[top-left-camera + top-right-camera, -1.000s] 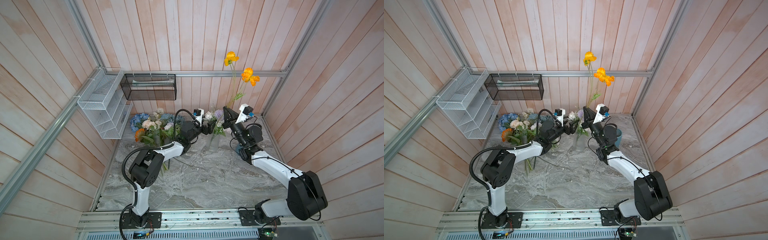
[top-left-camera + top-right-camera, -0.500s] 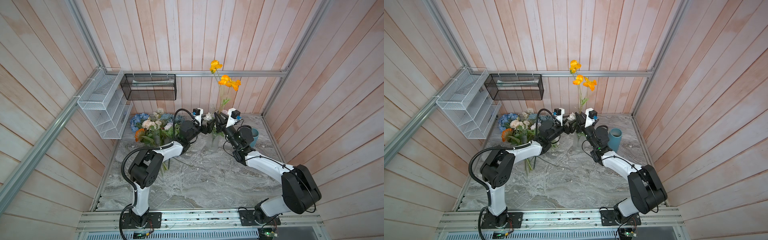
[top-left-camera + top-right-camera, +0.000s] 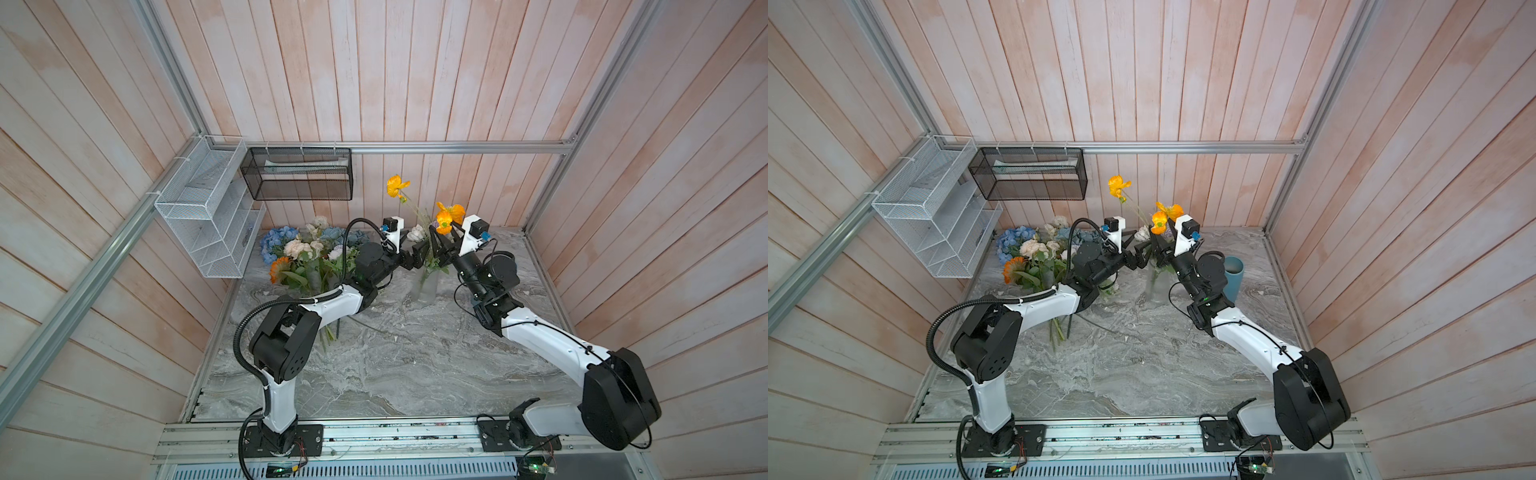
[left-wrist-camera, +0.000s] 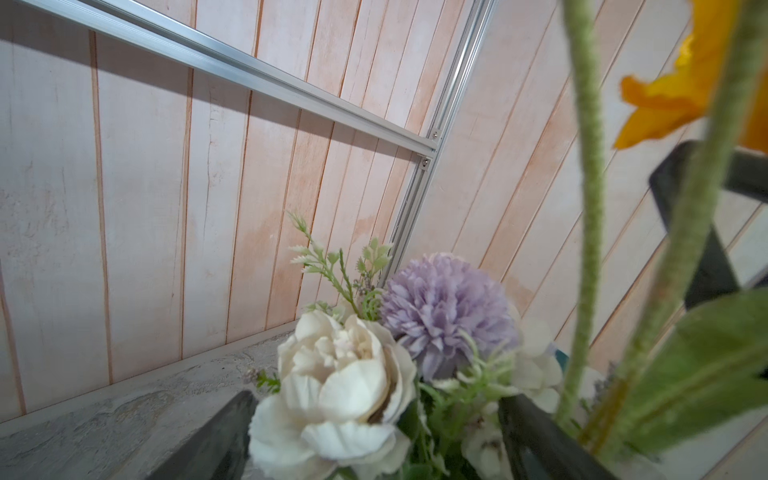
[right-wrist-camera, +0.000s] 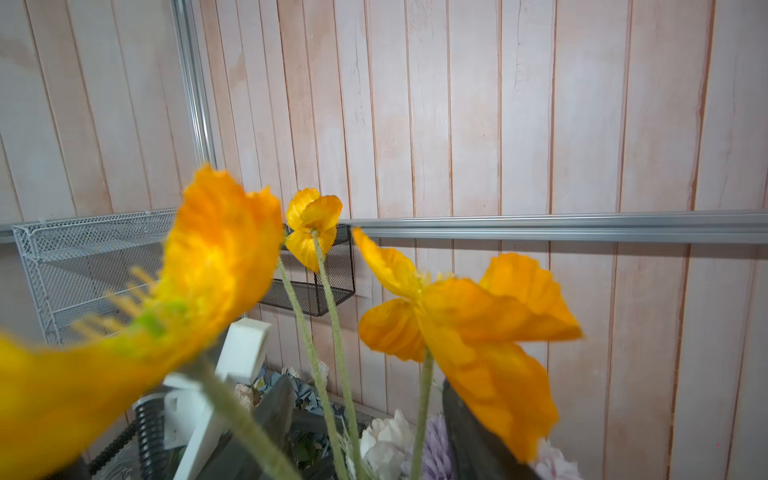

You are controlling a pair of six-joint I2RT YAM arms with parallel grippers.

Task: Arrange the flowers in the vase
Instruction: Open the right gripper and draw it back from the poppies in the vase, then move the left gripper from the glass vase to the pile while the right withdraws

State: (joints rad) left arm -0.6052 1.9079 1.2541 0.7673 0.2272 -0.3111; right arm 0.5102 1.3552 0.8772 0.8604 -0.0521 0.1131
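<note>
The tall orange poppies (image 3: 446,216) stand with their stems in the clear glass vase (image 3: 424,286), far and centre on the grey marbled counter (image 3: 395,361). In the vase with them are a cream rose (image 4: 345,386) and a lilac pompom bloom (image 4: 444,307). The right hand (image 5: 365,428) holds its black fingers apart either side of the fuzzy green stems, clamped on nothing. The left hand (image 4: 374,436) is spread wide around the cream and lilac heads and grips nothing either.

The step looks like letting the poppies go. To do it well, I judge the right hand should draw straight back, clear of petals and leaves, because the stems lean and the narrow vase could tip. The left hand could steady the bunch. The remaining blue, cream and orange flowers (image 3: 307,257) lie heaped at far left.

No brand, label or writing is readable.
</note>
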